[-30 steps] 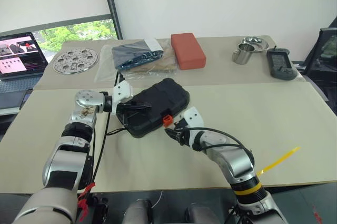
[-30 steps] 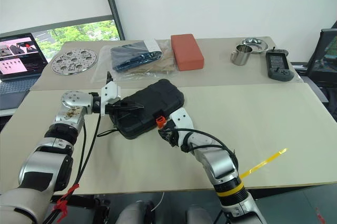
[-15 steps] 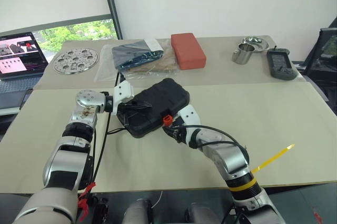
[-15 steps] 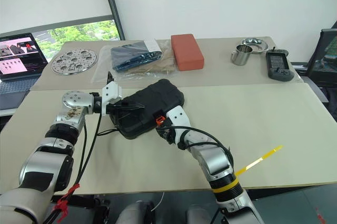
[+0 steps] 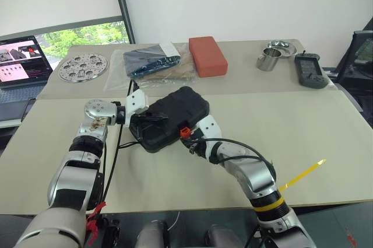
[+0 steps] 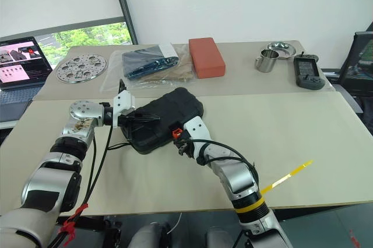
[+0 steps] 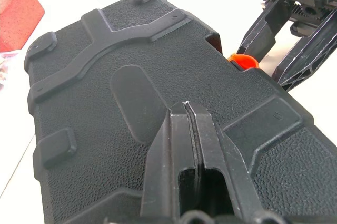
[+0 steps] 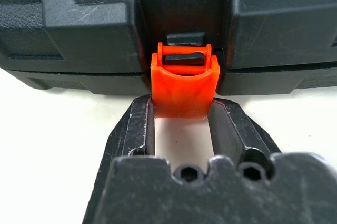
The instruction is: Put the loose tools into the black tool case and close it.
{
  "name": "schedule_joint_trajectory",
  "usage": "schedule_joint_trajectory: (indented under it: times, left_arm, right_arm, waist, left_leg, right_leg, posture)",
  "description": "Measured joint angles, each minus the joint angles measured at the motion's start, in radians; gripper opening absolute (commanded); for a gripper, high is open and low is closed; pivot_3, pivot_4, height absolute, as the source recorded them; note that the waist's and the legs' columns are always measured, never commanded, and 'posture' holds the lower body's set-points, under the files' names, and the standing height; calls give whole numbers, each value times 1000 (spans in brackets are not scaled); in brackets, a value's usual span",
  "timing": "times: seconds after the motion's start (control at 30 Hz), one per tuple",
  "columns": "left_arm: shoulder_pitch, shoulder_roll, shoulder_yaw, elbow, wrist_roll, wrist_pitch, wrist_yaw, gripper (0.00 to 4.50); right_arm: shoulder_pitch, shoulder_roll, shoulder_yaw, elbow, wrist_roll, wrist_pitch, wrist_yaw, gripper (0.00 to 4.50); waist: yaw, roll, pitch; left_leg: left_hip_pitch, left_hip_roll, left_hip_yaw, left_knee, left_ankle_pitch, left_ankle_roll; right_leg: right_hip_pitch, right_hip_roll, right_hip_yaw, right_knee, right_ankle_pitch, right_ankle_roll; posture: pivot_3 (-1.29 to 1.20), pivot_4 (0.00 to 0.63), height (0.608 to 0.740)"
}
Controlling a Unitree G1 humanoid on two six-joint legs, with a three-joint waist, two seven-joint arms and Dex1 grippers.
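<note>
A beige table (image 5: 326, 125) is seen before a plain white wall (image 5: 245, 3); daylight and green foliage are shown through a window (image 5: 87, 33) at left.

Right claw (image 8: 181, 116) pinching orange latch (image 8: 184, 89), seemingly

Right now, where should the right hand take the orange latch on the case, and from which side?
Grip the orange latch's free lower tab across its two flat side faces, coming level from the black tool case's front edge. The tab hangs clear below the lid seam, and the right hand already straddles it.
</note>
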Motion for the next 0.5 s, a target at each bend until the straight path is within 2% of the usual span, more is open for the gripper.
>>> schedule_joint_trajectory:
  times: [0.5]
  left_arm:
    - [4,0,-3,-11,0,-2,1,0]
  right_arm:
    - [2,-26,34,-90,-48,42,-23,1221]
  waist:
    - [1,0,0]
  left_leg:
    - [-1,0,0,0,0,0]
  right_leg:
    - [-1,0,0,-1,0,0]
  posture:
    - [0,150,740]
